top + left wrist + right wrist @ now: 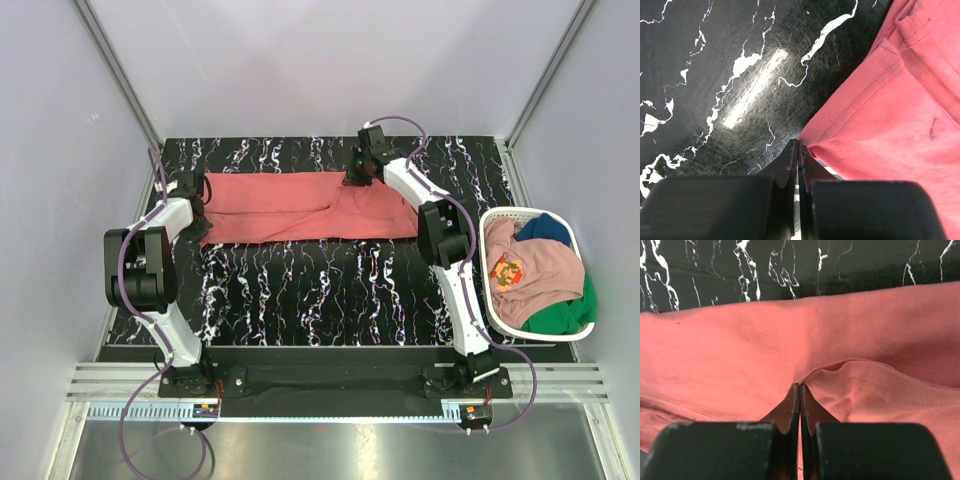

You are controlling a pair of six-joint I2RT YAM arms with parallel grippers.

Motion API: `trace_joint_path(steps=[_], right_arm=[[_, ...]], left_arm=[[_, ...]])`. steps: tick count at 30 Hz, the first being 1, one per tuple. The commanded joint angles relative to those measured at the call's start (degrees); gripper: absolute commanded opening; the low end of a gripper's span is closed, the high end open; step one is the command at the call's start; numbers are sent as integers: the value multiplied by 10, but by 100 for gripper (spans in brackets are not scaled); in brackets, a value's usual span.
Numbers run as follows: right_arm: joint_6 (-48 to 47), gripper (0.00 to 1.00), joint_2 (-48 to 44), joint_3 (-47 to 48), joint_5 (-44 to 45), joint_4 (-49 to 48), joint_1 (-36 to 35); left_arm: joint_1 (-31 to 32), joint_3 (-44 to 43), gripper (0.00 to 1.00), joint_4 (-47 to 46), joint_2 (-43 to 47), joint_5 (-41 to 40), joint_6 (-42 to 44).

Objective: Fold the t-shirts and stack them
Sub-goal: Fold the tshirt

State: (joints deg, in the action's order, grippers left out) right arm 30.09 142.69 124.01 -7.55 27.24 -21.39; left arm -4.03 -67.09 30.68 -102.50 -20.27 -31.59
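Observation:
A coral-red t-shirt (300,210) lies spread in a long band across the back of the table. My left gripper (203,190) is at its left end, shut on a hemmed corner (812,132), with the jaws (798,143) pressed together. My right gripper (357,178) is at the shirt's far edge, right of centre, shut on a pucker of the red cloth (740,350) at its tips (800,386). A dusty pink t-shirt with a cartoon print (535,275), a dark blue one (545,228) and a green one (565,315) lie bundled in the basket.
A white plastic laundry basket (485,270) stands at the table's right edge, close beside the right arm. The table is black marble-patterned (320,290). Grey walls with metal rails enclose the back and sides.

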Motion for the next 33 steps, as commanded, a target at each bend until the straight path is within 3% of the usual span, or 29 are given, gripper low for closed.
trace_joint_path(steps=[1,2,3,6,10,12,13,15,19,26,33], right_arm=[[-4,0,9,52,10,-12,-3],[-5,0,10,57,6,-9,-2],[-6,10,8,62,3,-7,-3],[-21,22,-14,45,-29,-3,-5],[-53,19,-82,-65,-76,-57,-11],[-63,24,-95,-74,-96,-47,-11],[-64,30,-98,-65,-78,-11,-11],[-51,32,-116,-68,-34,27,-10],[0,25,-174,-151,66,102,-6],[34,13,-214,-282,164,127,12],[50,12,-227,-352,208,140,49]], left_arm=[[-3,-21,0,-4,13,-21,-9],[-3,-18,0,-10,15,-18,-8],[-4,-17,0,-11,15,-11,-9],[-4,-21,0,-8,8,-2,-10],[-4,-18,0,-11,8,5,-8],[-4,-19,0,-12,8,9,-5],[-5,-20,0,-11,8,11,-3],[-9,-22,0,-11,10,19,0],[-13,-21,0,-12,13,31,7],[-29,-19,0,-22,14,46,36],[-49,-30,0,-14,18,42,46]])
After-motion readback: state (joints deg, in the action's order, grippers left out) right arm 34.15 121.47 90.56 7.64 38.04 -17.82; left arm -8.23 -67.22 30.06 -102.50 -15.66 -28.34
